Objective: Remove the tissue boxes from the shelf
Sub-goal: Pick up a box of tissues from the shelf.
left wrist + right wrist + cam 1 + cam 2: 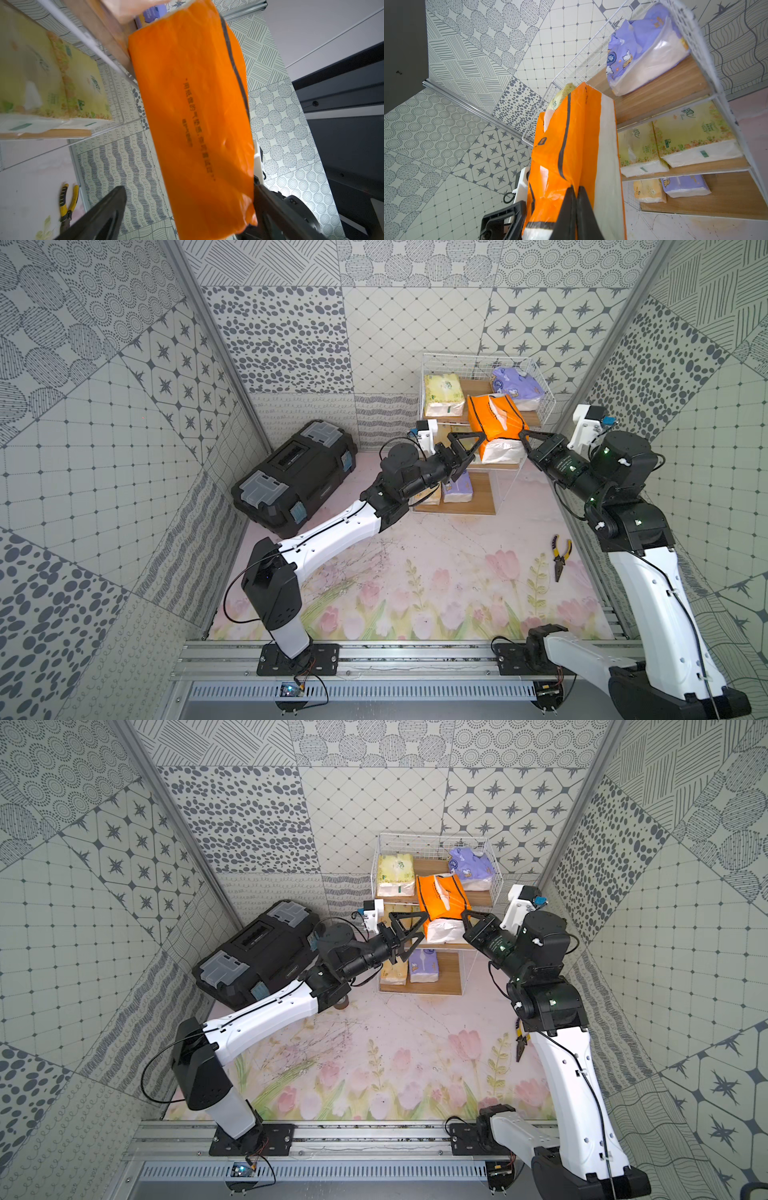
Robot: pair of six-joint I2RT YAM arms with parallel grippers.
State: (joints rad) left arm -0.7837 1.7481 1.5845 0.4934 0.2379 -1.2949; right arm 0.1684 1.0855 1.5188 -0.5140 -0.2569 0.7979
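While the right gripper [522, 435] pinches the orange pack [492, 418] tight, the left gripper [473, 445] is wide open and empty; lift slowly so it does not slip.

Everything is bright and evenly lit, with only soft shadows on the table [415, 556]. In both top views the walls [104, 406] bend near the edges. In the left wrist view the yellow-green pack [52, 79] is blurry, and the orange pack [193, 104] shines a little.
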